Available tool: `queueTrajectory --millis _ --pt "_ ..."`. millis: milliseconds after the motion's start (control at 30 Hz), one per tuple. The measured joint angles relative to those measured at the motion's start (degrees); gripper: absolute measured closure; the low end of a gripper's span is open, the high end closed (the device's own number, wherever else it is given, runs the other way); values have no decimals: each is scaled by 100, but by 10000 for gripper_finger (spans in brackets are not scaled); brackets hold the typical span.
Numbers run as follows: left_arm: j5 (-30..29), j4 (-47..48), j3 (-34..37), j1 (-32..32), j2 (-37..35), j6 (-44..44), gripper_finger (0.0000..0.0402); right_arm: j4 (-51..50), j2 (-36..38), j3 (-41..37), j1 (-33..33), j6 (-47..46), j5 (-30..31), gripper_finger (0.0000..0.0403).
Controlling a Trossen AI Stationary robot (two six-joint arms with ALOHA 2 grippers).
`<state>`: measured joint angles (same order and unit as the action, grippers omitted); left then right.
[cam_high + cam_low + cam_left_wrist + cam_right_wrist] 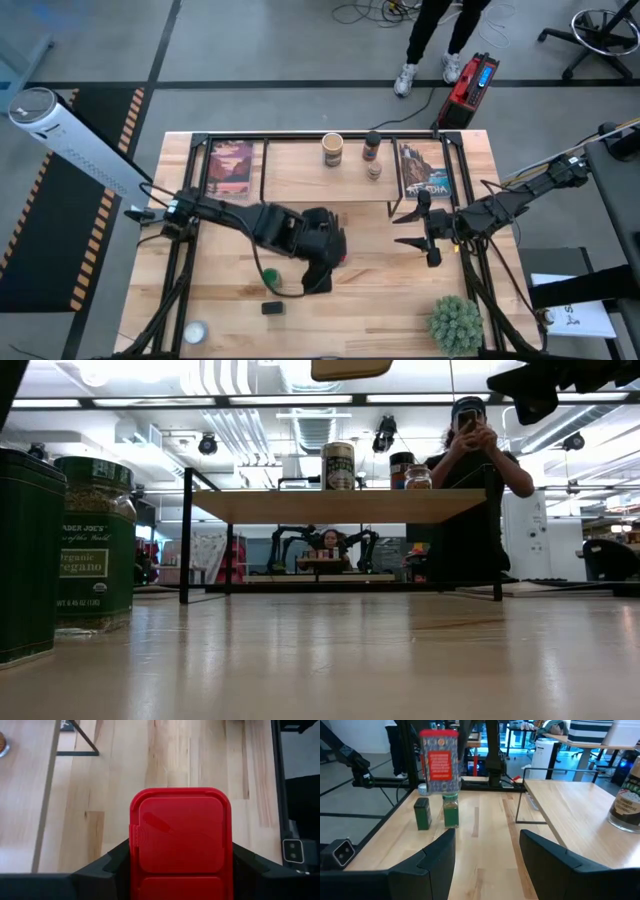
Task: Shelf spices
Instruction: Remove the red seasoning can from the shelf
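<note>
Taking the shelf (pixel 300 170) as reference, left to right: the tiny clear jar (pixel 194 332) sits far out toward the table's front-left corner, the small black box (pixel 272 308) and green-lidded jar (pixel 269 275) stand on the table well in front of the shelf's left half, and the left gripper (pixel 335 250) hangs just in front of the shelf's middle, fingers pinching the red square tin (pixel 180 842) clear of the tabletop. On the shelf itself, the tan round jar (pixel 332 149) stands near its middle with the dark-capped brown bottle (pixel 372 156) just right of it. The right gripper (pixel 412 228) hovers off the shelf's right front corner, fingers spread with nothing between them.
</note>
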<state>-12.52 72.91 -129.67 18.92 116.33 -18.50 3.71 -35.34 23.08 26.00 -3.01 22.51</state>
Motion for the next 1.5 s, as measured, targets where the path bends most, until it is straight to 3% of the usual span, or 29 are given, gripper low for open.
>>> queueTrajectory --millis 467,767,900,1500 --pt "139 -875 1661 284 7 -472 200 128 -1 -1 0 0 -6 204" --pt "617 -2362 2694 373 7 -655 200 72 -1 -1 0 2 -6 204" --pt "665 -2748 2883 464 5 -825 200 78 0 -14 0 0 -3 204" --pt "725 -2803 3023 707 0 -1119 200 87 -1 -93 -2 -347 55 204"
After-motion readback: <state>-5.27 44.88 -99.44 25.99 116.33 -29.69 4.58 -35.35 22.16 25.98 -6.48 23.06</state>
